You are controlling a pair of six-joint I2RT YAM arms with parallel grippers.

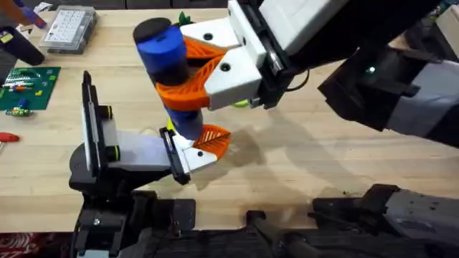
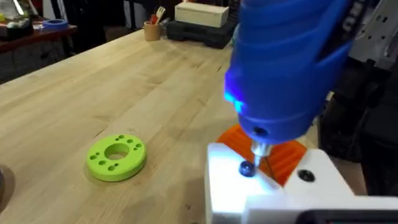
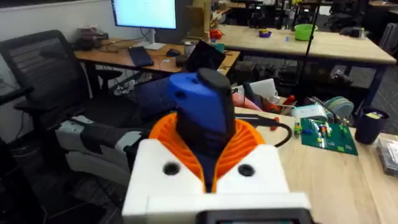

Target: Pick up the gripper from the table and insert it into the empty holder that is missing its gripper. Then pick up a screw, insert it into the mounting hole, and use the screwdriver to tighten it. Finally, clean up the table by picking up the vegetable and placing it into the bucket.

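Gripped tight in the right gripper [image 1: 197, 72], the screwdriver [image 1: 166, 54] stands upright, its orange fingers [image 1: 188, 92] clamped round the blue handle. Its tip sits on the screw [image 2: 247, 168] in the gripper [image 1: 208, 143], now mounted on the holder [image 1: 122, 150]. Tightening is under way; next, hold it square and turn. The left gripper's fingers are shut.

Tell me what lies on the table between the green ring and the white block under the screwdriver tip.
Bare wood. In the left wrist view, only table separates the green ring from the white block.
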